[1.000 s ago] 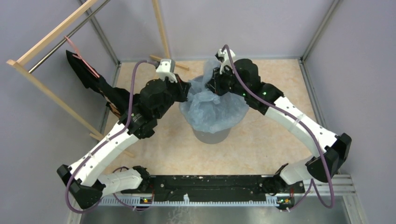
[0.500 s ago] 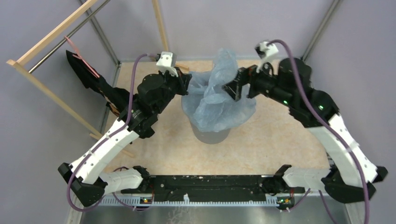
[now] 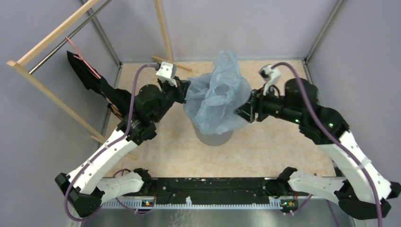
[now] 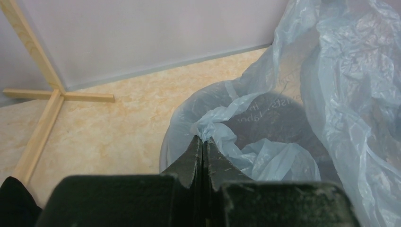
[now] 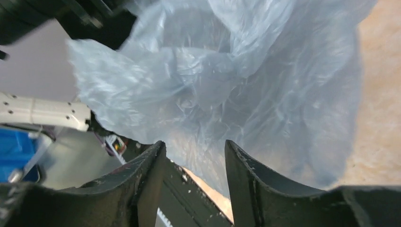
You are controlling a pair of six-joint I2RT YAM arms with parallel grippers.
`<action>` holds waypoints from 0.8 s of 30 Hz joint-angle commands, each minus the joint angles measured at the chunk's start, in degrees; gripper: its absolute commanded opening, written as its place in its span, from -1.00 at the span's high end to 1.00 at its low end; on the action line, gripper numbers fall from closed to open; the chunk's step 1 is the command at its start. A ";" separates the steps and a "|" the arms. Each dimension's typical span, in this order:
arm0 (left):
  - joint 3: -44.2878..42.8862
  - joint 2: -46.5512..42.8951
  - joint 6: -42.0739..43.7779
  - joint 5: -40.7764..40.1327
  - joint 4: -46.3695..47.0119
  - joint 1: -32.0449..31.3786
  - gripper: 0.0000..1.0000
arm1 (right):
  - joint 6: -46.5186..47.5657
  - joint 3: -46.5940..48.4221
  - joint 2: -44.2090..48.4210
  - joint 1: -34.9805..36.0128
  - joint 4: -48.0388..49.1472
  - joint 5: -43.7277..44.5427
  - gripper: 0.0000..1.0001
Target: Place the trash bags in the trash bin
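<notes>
The pale-blue trash bag [image 3: 220,97] billows over the round grey trash bin [image 3: 215,137] at the table's middle, part of it standing up above the rim. My left gripper [image 3: 185,91] is at the bin's left rim, shut on a bunched edge of the trash bag [image 4: 208,127]; in the left wrist view the bin's dark inside [image 4: 279,118] shows through the film. My right gripper [image 3: 242,109] is at the bag's right side, open, with the film [image 5: 227,80] just ahead of its fingers [image 5: 246,175] and nothing between them.
A black cloth with a pink strap [image 3: 92,78] hangs on a wooden rack [image 3: 52,35] at the far left. Wooden rack feet [image 4: 56,97] lie on the table behind the bin. Metal frame posts stand at the back corners.
My right gripper has let go of the raised bag, opened and moved to the bag's right side. The bag's top stays standing. My left gripper has stayed shut on the bag's edge, shifting slightly.
</notes>
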State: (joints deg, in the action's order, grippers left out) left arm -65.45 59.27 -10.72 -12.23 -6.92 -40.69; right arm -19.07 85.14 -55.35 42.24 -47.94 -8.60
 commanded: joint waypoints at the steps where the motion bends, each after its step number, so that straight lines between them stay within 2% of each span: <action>1: 2.12 -3.92 1.93 5.59 5.94 0.87 1.00 | -1.97 -4.56 -6.03 2.98 6.05 -4.36 0.05; 6: 5.21 -7.74 3.90 6.50 10.41 0.87 1.00 | -0.05 -2.26 -15.81 5.92 11.65 1.81 -0.01; 10: 6.42 -9.08 3.53 6.43 10.78 0.82 1.00 | -2.50 -3.49 -21.94 6.01 17.78 18.69 -0.04; 13: 8.03 -9.75 2.59 7.71 12.23 0.83 1.00 | -2.86 -4.07 -27.03 5.93 21.87 24.75 -0.04; 18: 7.84 -8.96 2.46 5.23 11.34 0.87 1.00 | -4.28 -7.44 -30.80 5.93 23.83 26.23 -0.04; 24: 7.11 -7.90 1.39 2.51 9.59 0.86 1.00 | -6.07 -16.98 -25.52 5.93 25.95 22.82 -0.06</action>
State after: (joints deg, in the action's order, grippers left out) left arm -57.74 50.78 -8.47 -7.44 1.30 -40.10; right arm -23.22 71.50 -86.04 47.99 -24.77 13.89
